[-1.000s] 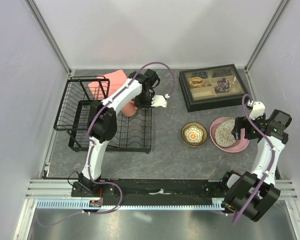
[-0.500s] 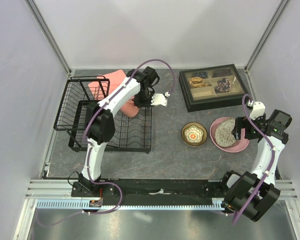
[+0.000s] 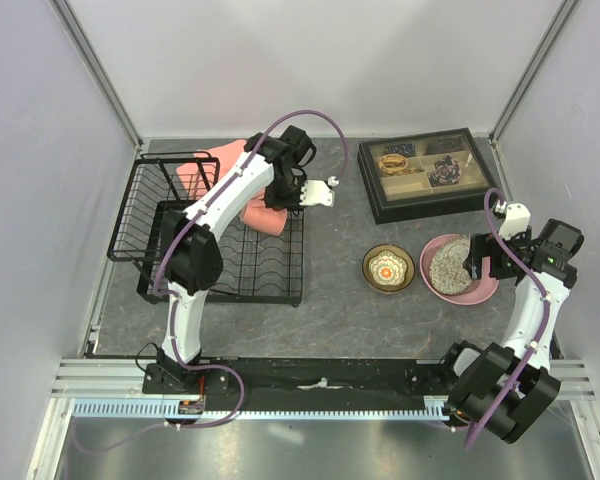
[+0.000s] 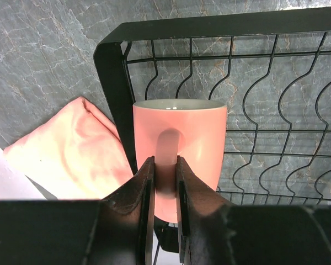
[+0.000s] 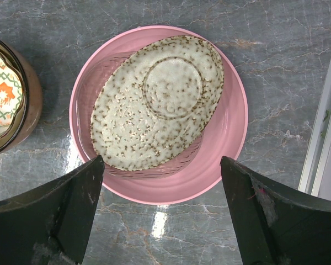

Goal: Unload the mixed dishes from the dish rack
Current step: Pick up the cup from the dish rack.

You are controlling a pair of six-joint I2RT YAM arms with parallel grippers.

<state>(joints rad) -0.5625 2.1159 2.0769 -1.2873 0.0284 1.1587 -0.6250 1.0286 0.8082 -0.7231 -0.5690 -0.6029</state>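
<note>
A black wire dish rack [image 3: 160, 235] with a slotted flat base and a tall basket section stands at the left of the grey marbled tabletop [image 3: 330, 300]. A pink folded cloth [image 3: 205, 170] lies just behind it. At the rack's far right corner the left gripper [image 4: 162, 165] is clamped on the handle of a pink ceramic mug [image 4: 179, 149], one finger on each side of the loop. From the wrist view the mug's pale rim points away from the fingers, with rack wires and the corner of the cloth behind it.

A black compartmented tray of trinkets [image 3: 425, 172] sits further right, at the back. Nearer, a small brown bowl with a floral-patterned inside [image 3: 388, 268] stands upright on the table. Just beside it is a large pink round plate [image 5: 231, 138]. A grey speckled bowl [image 5: 160, 102] lies upside down and tilted on the plate, foot ring up. The right gripper [image 5: 161, 161] hangs above the plate with its jaws spread wide, holding nothing
</note>
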